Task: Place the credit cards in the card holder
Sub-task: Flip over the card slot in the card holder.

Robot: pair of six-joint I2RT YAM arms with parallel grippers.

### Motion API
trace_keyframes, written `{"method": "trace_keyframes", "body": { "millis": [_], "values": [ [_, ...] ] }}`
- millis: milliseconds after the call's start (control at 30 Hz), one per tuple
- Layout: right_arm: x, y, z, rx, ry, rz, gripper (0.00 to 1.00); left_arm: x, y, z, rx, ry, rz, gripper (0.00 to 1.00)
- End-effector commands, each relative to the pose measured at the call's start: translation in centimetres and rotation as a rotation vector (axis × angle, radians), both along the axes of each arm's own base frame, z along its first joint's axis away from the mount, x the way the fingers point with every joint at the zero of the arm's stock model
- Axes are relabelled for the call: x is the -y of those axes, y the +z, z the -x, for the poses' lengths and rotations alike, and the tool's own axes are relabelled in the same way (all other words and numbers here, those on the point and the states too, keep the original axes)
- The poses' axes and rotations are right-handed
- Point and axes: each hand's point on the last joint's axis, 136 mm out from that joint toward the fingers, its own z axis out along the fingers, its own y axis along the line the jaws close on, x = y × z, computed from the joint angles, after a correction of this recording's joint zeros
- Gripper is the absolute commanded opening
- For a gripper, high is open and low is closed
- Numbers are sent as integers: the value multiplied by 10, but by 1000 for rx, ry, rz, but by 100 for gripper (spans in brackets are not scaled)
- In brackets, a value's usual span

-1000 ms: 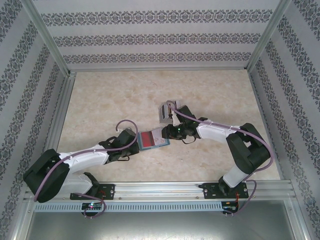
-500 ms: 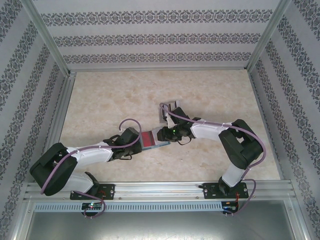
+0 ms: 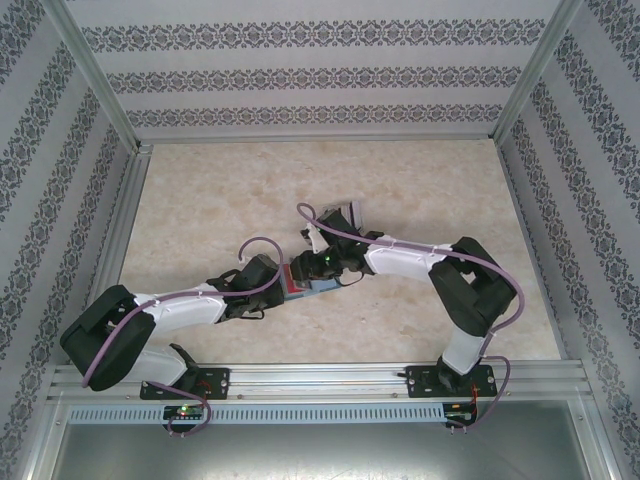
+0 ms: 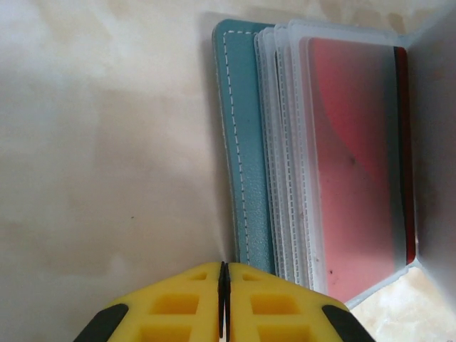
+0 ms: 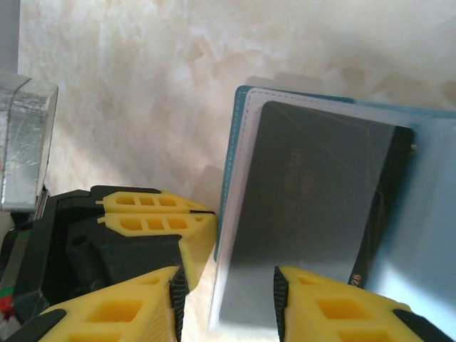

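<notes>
The right pincer (image 5: pixel 226 285), fingers apart, has moved left across the open holder (image 4: pixel 246 142) mid-surface, probably turning over the sleeve that holds the dark card (image 5: pixel 313 214), while the left pincer (image 4: pixel 223 278), fingers together, steadies its edge.

We show the table (image 3: pixel 220 200), a pale beige, marbled surface seen from above. Two things lie directly on it. The card holder (image 3: pixel 326 286), teal-blue with pale stitching along its edge, lies opened out flat near the middle of the near half, its clear sleeves facing up; in the left wrist view its cover (image 4: pixel 246 157) rests against the surface. Just beyond it we mark a pale grey rack (image 3: pixel 341 216).
</notes>
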Motion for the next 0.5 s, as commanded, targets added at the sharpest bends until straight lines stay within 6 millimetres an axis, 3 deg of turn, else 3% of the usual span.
{"method": "trace_keyframes", "body": {
  "millis": [0, 200, 467],
  "values": [
    [-9, -5, 5, -26, 20, -11, 41, -7, 8, 0, 21, 5, -9, 12],
    [5, 0, 2, -2, -3, -1, 41, -29, 20, 5, 66, 54, -43, 12],
    [43, 18, -18, 64, -85, 16, 41, -27, 32, -2, 85, 35, -52, 13]
  ]
}}
